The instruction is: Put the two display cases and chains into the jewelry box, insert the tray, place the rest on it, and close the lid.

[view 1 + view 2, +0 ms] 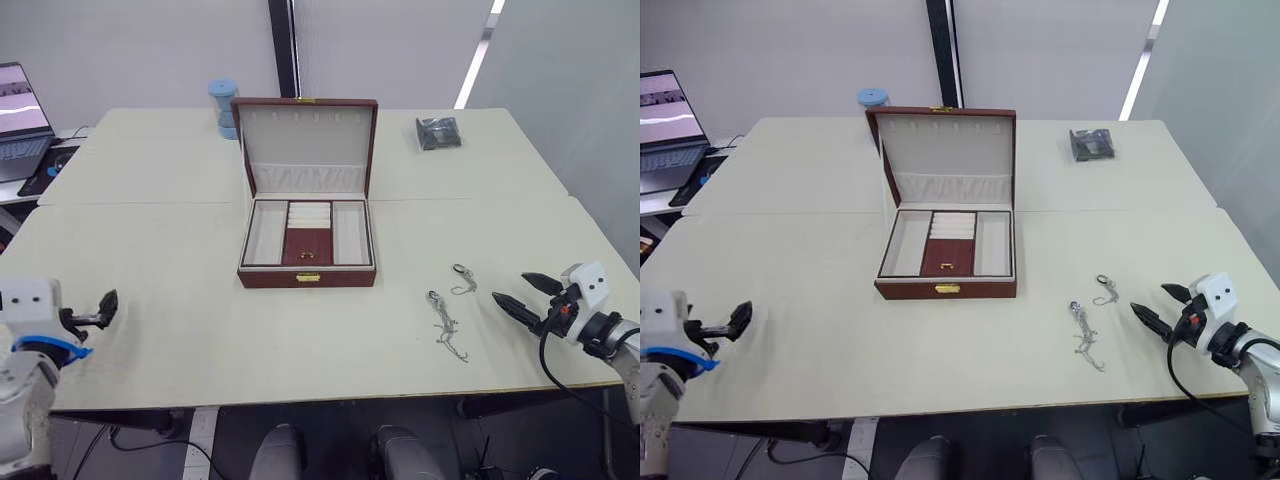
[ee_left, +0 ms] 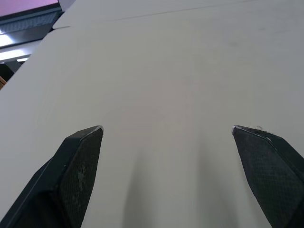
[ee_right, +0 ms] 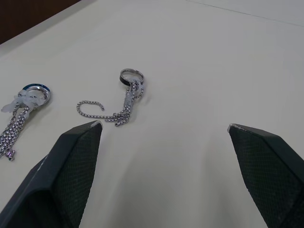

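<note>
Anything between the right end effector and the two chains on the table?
Nothing visible. The right end effector, open, sits just right of the chains, with bare table between. The jewelry box stands farther left with its lid up.

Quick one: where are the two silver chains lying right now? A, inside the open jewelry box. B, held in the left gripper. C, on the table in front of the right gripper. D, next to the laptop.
C: both chains lie loose on the table, just ahead of the open right gripper, well clear of the jewelry box.
</note>
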You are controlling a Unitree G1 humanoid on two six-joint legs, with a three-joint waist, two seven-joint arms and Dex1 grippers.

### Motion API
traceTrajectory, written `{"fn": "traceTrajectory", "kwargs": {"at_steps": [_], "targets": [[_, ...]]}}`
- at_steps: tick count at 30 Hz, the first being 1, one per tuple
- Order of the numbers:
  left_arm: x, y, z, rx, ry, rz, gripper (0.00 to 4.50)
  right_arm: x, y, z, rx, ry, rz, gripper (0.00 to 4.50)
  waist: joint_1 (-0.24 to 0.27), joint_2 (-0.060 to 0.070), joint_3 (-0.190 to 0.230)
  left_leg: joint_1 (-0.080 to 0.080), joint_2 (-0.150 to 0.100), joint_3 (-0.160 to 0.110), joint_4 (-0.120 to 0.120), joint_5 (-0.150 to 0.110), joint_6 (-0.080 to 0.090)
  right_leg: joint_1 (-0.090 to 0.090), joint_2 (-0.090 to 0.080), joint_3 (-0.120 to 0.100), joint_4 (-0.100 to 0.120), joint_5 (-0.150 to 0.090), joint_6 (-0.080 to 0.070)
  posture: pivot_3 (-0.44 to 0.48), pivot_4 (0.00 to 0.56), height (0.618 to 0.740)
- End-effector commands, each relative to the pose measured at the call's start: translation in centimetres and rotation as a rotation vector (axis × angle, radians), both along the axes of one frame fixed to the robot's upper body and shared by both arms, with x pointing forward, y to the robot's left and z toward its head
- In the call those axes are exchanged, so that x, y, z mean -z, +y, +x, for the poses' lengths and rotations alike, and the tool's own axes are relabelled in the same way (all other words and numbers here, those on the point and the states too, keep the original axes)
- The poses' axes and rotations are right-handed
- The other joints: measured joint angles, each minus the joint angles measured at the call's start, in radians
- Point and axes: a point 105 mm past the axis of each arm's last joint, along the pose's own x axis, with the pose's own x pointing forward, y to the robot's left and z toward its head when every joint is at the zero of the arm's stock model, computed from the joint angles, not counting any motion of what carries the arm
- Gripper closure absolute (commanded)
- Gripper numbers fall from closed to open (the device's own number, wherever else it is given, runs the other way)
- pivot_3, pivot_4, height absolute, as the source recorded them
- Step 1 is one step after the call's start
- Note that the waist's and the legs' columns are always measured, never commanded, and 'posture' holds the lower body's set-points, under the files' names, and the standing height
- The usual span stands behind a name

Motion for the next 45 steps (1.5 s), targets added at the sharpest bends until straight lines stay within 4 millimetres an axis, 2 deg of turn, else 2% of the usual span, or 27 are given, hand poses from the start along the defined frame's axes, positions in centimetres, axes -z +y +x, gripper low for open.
{"fn": "traceTrajectory", "kwargs": {"at_steps": [1,8,14,16,20,22,24,26,29,33,37,40,41,43,45], "targets": [[-3.0,0.0,0.5,-0.052,-0.051,0.001,0.0,-1.5,0.3,0.4,-0.012,-0.061,0.004,0.01,0.003,0.0,0.0,0.001,0.0,-0.001,0.0,0.0,0.0,0.001,0.0,0.0,0.0,0.0,0.0,0.0,0.15,0.74],[-4.5,-0.6,2.3,-0.022,-0.062,-0.018,0.0,-1.8,0.0,0.6,-0.007,-0.067,0.002,0.01,0.002,0.001,-0.001,0.002,-0.001,-0.001,0.001,0.0,0.0,0.004,0.0,-0.001,-0.001,0.0,0.0,0.0,0.15,0.74],[-4.8,-1.7,2.0,0.019,-0.094,-0.013,0.0,-1.8,0.3,0.6,-0.019,-0.068,0.004,0.01,-0.002,0.001,0.0,0.002,0.0,-0.001,0.001,0.0,0.0,0.004,0.001,-0.001,-0.002,0.0,0.0,0.0,0.15,0.74],[-5.1,-2.8,1.9,0.056,-0.098,-0.015,0.0,-2.0,0.5,0.5,-0.03,-0.072,0.019,0.01,-0.001,0.001,0.0,0.002,-0.001,-0.001,0.001,0.0,0.0,0.004,0.001,0.0,-0.002,0.0,0.0,0.0,0.15,0.74],[-4.1,-3.6,2.5,0.178,-0.062,-0.034,0.0,-2.1,0.7,0.4,-0.057,-0.056,0.021,0.01,0.0,0.001,-0.001,0.003,-0.001,-0.001,0.001,0.0,0.0,0.005,0.001,-0.001,-0.002,0.0,0.0,0.0,0.15,0.74],[-4.7,-6.6,2.5,0.27,-0.096,-0.011,0.0,-2.1,1.0,0.4,-0.086,-0.041,0.022,0.01,0.0,0.001,-0.001,0.003,-0.001,-0.001,0.001,0.0,0.0,0.006,0.001,-0.001,-0.002,0.0,0.0,0.0,0.15,0.74],[-4.6,-10.8,1.7,0.416,-0.102,-0.003,0.0,-2.3,1.6,0.8,-0.111,-0.032,0.022,0.01,0.0,0.001,-0.001,0.002,-0.001,-0.001,0.001,0.0,0.0,0.006,0.001,0.0,-0.003,0.0,0.0,0.0,0.15,0.74],[-4.2,-13.9,0.7,0.524,-0.088,-0.003,0.0,-2.5,2.1,1.3,-0.128,-0.03,0.024,0.01,-0.002,0.001,-0.001,0.002,-0.002,0.0,0.001,0.0,0.0,0.007,-0.001,0.001,-0.005,0.001,0.001,0.0,0.15,0.74],[-3.8,-16.8,-0.4,0.63,-0.075,-0.016,0.0,-2.4,3.1,2.0,-0.15,-0.027,0.011,0.01,-0.003,0.001,-0.001,0.003,-0.001,-0.001,0.001,0.0,0.0,0.007,0.0,0.0,-0.004,0.001,0.002,0.0,0.15,0.74],[-3.5,-19.4,-1.3,0.764,-0.062,-0.013,0.0,-1.8,4.1,3.3,-0.137,-0.018,-0.019,0.01,-0.002,0.002,-0.001,0.008,0.0,-0.001,0.0,0.0,0.0,0.011,0.003,0.001,-0.004,0.001,0.001,0.0,0.15,0.74],[-5.6,-24.3,-1.8,0.958,-0.11,0.035,0.0,-1.1,4.9,3.7,-0.134,-0.002,-0.028,0.01,0.007,0.002,-0.001,0.008,-0.002,-0.001,0.001,0.0,0.0,0.013,0.003,0.001,-0.005,0.001,0.001,0.0,0.15,0.74],[-6.2,-27.2,0.1,1.082,-0.1,0.002,0.0,-0.2,5.0,4.0,-0.115,0.006,-0.065,0.01,0.021,0.002,-0.001,0.009,-0.004,-0.002,0.002,0.0,0.0,0.015,0.003,-0.001,-0.005,0.001,0.002,0.0,0.15,0.74],[-6.1,-27.8,1.3,1.114,-0.08,-0.017,0.0,0.1,5.0,4.0,-0.107,0.012,-0.067,0.01,0.024,0.003,-0.001,0.009,-0.004,-0.002,0.002,0.0,0.0,0.015,0.004,-0.001,-0.005,0.001,0.002,0.0,0.15,0.74],[-5.6,-28.3,4.1,1.156,-0.039,-0.053,0.0,0.6,5.1,4.0,-0.101,0.018,-0.081,0.01,0.025,0.003,-0.001,0.009,-0.004,-0.002,0.002,0.0,0.0,0.014,0.004,0.0,-0.005,0.001,0.002,0.0,0.15,0.74],[-5.2,-28.6,6.0,1.183,-0.011,-0.069,0.0,0.8,5.1,3.9,-0.095,0.019,-0.088,0.01,0.024,0.003,-0.001,0.009,-0.004,-0.002,0.002,0.0,0.0,0.014,0.005,-0.001,-0.005,0.001,0.002,0.0,0.15,0.74]]}}
